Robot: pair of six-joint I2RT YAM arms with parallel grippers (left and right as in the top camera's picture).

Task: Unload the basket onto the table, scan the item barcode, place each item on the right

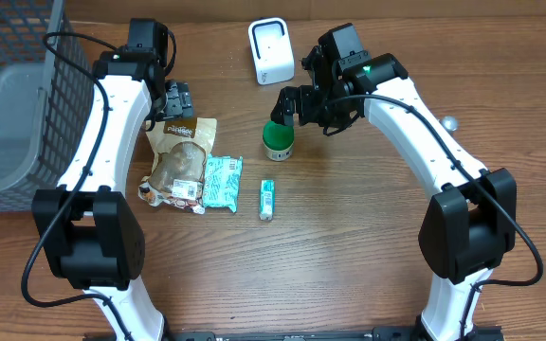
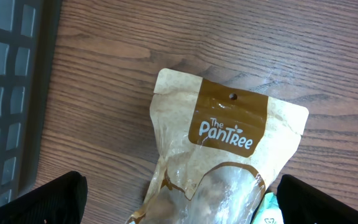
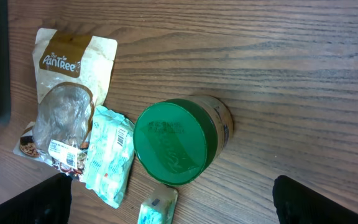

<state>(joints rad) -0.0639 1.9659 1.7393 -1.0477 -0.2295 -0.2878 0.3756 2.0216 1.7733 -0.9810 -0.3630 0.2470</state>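
Several items lie mid-table: a brown "The PanTree" pouch (image 1: 180,156) (image 2: 229,143) (image 3: 67,93), a teal packet (image 1: 223,180) (image 3: 107,155), a small green-white pack (image 1: 267,200) (image 3: 157,208) and an upright can with a green lid (image 1: 278,140) (image 3: 176,142). The white barcode scanner (image 1: 270,50) stands at the back. My left gripper (image 1: 180,98) (image 2: 182,208) hangs open over the pouch's top end, its fingers (image 2: 48,202) either side of it and apart from it. My right gripper (image 1: 287,102) (image 3: 176,205) hovers open above the can, holding nothing.
A grey wire basket (image 1: 17,95) (image 2: 11,93) with a grey bin inside fills the far left, close to the left arm. A small grey knob (image 1: 451,122) sits on the table at the right. Bare wood lies in front of the items.
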